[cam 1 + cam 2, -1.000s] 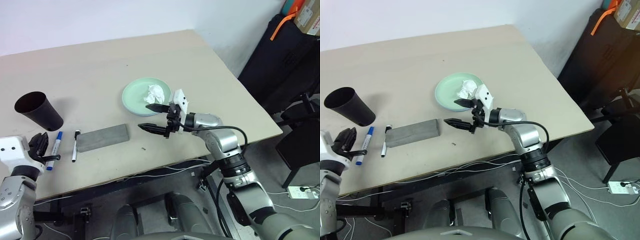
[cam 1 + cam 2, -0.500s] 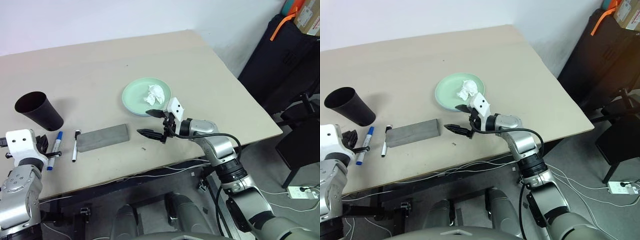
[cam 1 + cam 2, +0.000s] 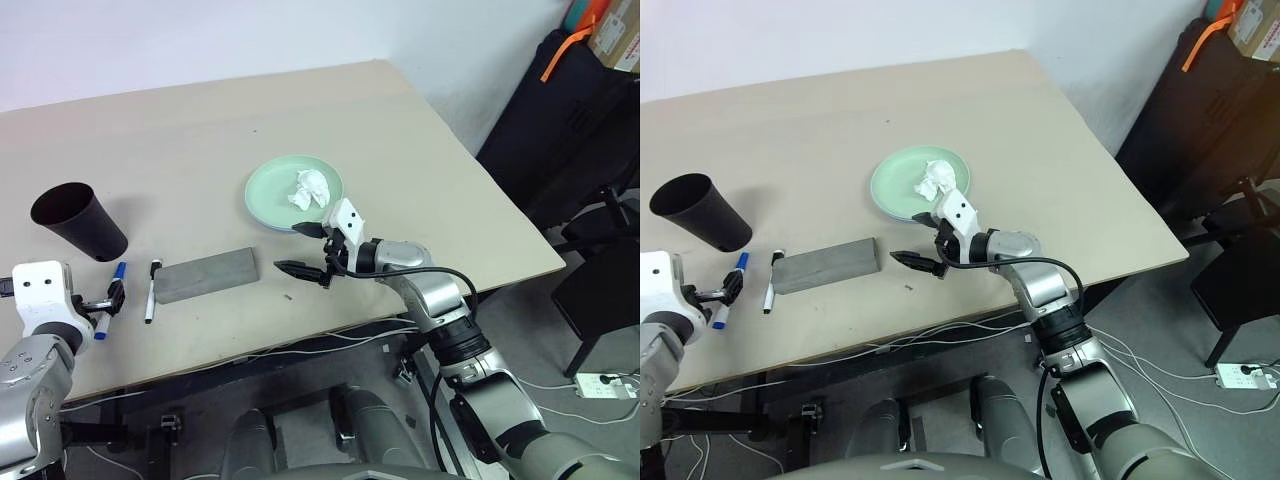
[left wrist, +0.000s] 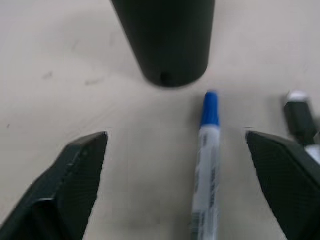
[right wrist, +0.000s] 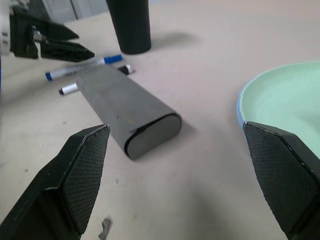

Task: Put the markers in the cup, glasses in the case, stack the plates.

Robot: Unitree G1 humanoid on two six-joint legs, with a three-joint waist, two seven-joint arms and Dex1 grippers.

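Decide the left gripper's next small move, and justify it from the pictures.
Probably lower and close on the blue marker: the left gripper is open, its fingers either side of the marker, which lies on the table beside the cup.

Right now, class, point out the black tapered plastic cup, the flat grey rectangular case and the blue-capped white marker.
Black tapered plastic cup (image 3: 80, 225): left eye view, side wall.
Flat grey rectangular case (image 3: 205, 275): left eye view, top face.
Blue-capped white marker (image 4: 207, 150): left wrist view, white barrel.

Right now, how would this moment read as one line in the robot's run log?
left gripper: open around blue-capped marker | right gripper: open, facing case | cup: upright
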